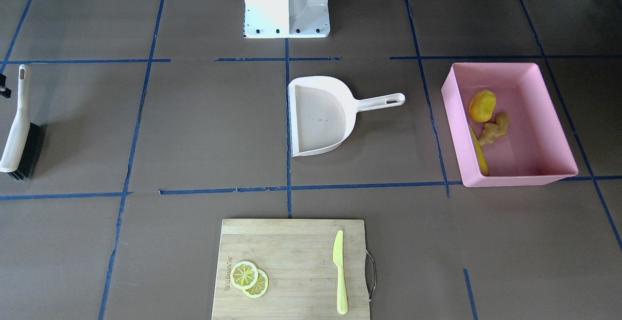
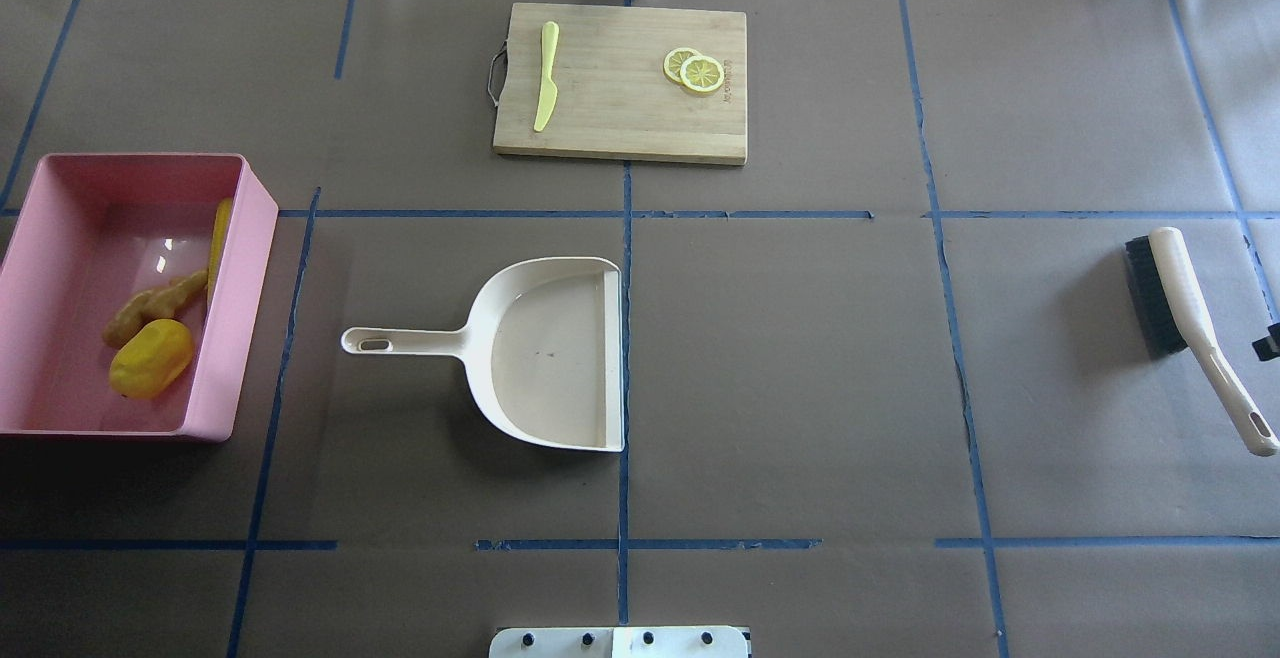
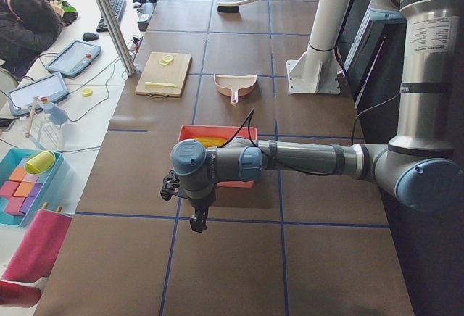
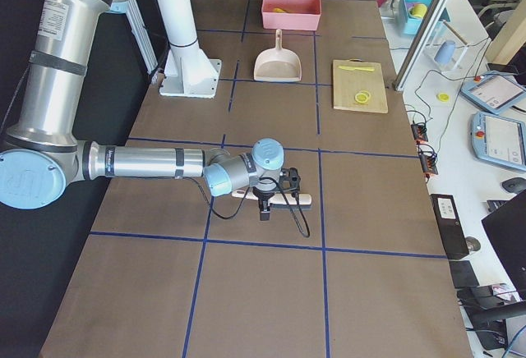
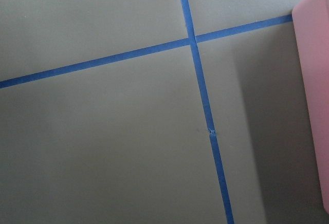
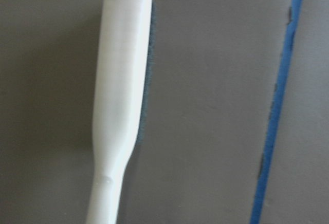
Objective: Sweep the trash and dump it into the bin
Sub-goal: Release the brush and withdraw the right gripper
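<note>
Trash all in bin [image 2: 235, 338]: corn [image 2: 220, 238] lies lengthwise along the wall nearest the dustpan [image 2: 545, 358]; ginger [image 2: 155, 306] and potato [image 2: 151, 358] sit close together beside it. Dustpan empty on the bench [image 2: 800, 358], handle pointing at the bin; by my reading you have nothing more to sweep. Left jaws hang just outside the bin, the nearer set; right jaws hang over the brush [image 2: 1190, 318] (handle running straight up the wrist view). Whether either set is apart or together, I can't tell.

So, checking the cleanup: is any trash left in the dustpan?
No, the dustpan is bare; corn cob, potato and ginger root lie in the pink bin.
</note>
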Controlling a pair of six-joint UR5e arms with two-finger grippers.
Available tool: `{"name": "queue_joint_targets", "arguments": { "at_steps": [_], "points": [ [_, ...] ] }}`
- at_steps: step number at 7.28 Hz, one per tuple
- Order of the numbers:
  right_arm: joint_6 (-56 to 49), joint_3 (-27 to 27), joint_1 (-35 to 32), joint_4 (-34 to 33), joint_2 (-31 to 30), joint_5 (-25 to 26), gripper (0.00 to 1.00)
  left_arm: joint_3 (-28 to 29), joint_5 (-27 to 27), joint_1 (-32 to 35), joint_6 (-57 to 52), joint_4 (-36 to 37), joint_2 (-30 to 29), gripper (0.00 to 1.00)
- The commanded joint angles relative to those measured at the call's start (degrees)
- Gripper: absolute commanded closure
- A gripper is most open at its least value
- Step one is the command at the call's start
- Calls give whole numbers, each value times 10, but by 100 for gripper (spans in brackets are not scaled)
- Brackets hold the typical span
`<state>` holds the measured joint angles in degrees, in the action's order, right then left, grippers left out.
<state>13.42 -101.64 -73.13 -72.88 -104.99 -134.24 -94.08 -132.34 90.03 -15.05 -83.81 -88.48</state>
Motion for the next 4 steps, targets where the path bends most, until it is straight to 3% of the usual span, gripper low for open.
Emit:
{"name": "queue_joint_targets", "arguments": {
  "at_steps": [1,4],
  "points": [
    [-192,0,-122,-128,7,1,0,-5,0,0,-1,1,0,0],
    [-203,6,-145,-140,-4,15,0,-7,2,1,-1,0,0,0]
  ]
}}
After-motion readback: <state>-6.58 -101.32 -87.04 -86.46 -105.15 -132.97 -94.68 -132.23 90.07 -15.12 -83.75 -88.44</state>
